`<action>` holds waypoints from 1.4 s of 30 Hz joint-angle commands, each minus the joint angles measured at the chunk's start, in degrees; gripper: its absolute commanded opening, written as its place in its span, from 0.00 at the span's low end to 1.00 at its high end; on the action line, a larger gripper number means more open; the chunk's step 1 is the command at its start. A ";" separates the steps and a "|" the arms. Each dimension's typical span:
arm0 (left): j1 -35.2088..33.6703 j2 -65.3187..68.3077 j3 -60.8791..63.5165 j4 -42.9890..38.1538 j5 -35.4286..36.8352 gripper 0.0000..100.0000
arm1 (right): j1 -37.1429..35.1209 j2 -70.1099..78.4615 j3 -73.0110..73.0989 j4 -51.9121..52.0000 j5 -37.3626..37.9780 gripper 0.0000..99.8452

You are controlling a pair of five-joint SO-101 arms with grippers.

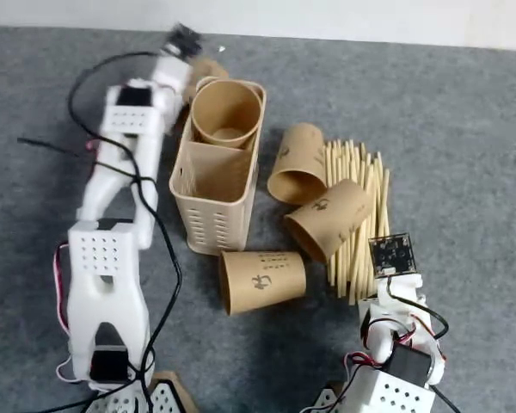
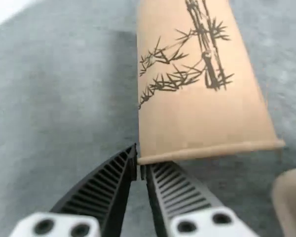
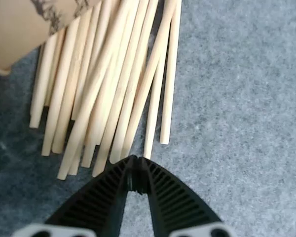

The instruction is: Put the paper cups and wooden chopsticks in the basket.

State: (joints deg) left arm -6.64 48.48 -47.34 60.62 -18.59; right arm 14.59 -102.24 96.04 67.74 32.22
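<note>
One cup [image 1: 228,116] stands in the basket [image 1: 208,219]; three cups [image 1: 262,280] lie tipped on the bench [image 1: 464,129] beside it, one of them across the chopsticks [image 1: 354,159]. Left gripper [image 2: 138,165] is pressed together, tips pinching the rim of a fifth cup [image 2: 197,89]. Right gripper [image 3: 136,170] is pressed together, just short of the chopstick ends.

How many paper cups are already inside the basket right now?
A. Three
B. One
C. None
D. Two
B: a single paper cup stands upright in one end compartment of the basket, and the basket's other compartment holds no cup.
</note>
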 commanded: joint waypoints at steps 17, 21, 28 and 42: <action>-5.14 -23.69 -33.01 41.05 -0.97 0.00 | -0.22 -0.31 5.93 -0.13 0.53 0.01; -1.71 -44.35 -14.20 41.05 -2.37 0.00 | -0.22 -0.31 5.93 -0.13 0.53 0.01; 10.24 -66.95 17.19 41.05 -7.56 0.00 | -0.22 -0.31 5.93 -0.13 0.53 0.01; 11.21 -54.37 14.55 41.05 -7.03 0.01 | -0.22 -0.31 5.93 -0.13 0.53 0.01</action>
State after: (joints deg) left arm 4.18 -6.46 -30.64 101.41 -25.80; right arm 14.59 -102.24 96.04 67.74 32.22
